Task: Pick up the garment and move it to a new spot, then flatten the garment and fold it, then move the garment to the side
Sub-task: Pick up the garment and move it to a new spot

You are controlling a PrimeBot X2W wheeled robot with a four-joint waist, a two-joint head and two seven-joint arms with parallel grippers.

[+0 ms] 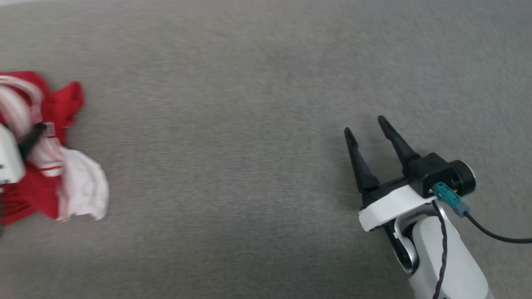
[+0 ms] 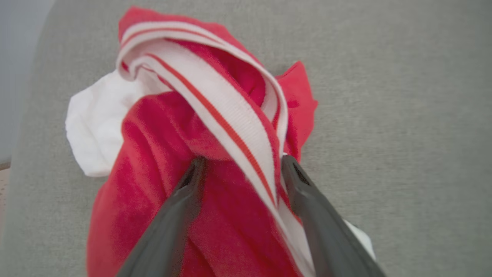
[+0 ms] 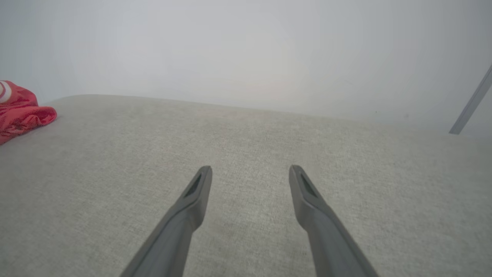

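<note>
The garment [image 1: 54,112], red with white sleeves and red-and-white striped trim, lies crumpled at the far left of the grey surface. My left gripper [image 1: 39,131] is above it at the picture's left edge. In the left wrist view its fingers [image 2: 243,163] stand apart, open, with red cloth and the striped band [image 2: 223,111] bunched below them. A white sleeve [image 2: 96,127] sticks out to the left. My right gripper [image 1: 363,124] hovers open and empty over bare surface at the lower right, far from the garment [image 3: 19,111]. The number patch is hidden.
A grey woven surface [image 1: 249,124] spreads wide between the two grippers. In the right wrist view its far edge [image 3: 246,109] meets a pale wall, and a slanted grey bar [image 3: 471,104] stands at the right. A black cable [image 1: 494,234] trails from the right wrist.
</note>
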